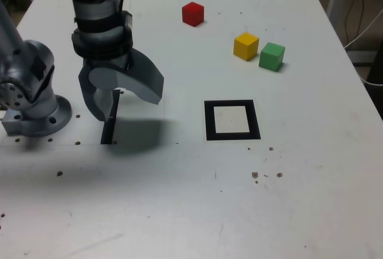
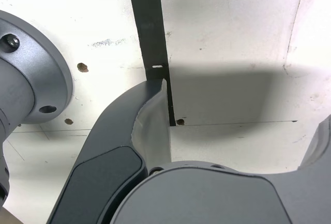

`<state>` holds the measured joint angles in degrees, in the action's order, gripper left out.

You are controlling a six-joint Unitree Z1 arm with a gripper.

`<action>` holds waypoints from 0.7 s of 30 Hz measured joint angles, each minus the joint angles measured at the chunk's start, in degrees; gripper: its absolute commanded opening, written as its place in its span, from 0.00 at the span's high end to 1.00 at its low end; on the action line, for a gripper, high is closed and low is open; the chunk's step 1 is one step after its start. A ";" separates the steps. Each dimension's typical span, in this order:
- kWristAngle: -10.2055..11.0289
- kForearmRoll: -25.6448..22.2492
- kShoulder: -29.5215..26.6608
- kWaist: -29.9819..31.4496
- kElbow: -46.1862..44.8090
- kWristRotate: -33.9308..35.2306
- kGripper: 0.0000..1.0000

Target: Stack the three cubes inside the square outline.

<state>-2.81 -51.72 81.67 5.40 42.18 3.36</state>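
Grey and spread wide, the gripper (image 1: 122,100) hangs low over the tabletop (image 1: 179,211) close to the arm's base (image 1: 33,112), at the exterior view's left edge, its jaws parted with nothing between them; the wrist view shows only bare white surface, the grey round arm base at its left and a thin black strip (image 2: 150,38) passing under one jaw. Everything the task needs lies away toward the exterior view's right. The square outline (image 1: 232,120), a thick black frame with a pale centre, sits near the middle of the tabletop and is empty. The three cubes stand beyond it, toward the far edge: the red cube (image 1: 192,14) farthest back and by itself, the yellow cube (image 1: 246,46) and green cube (image 1: 271,56) just beside each other nearer the far right corner, apart by a narrow gap. So no stacking has begun, and the coming move, as I judge it, turns on a reach across and away from the base, to the exterior view's right and toward the far edge. The red cube looks the easier first pick, since it has free space on all sides; the yellow and green pair sit close enough that a wide jaw could nudge the neighbour. Being cubes, they offer no long axis, only faces to square the jaws against.
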 measured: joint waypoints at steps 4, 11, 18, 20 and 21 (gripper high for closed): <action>0.02 0.00 -0.43 0.00 -0.11 0.00 0.00; -0.73 -0.08 -1.46 0.00 0.40 0.00 0.00; -0.65 -2.26 -2.79 0.00 2.82 -0.06 0.01; -0.40 -2.82 -3.10 0.00 3.73 -0.52 0.01; -0.22 -3.01 -3.24 -0.01 4.16 -0.92 0.01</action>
<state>-3.03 -54.73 78.42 5.39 46.33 2.43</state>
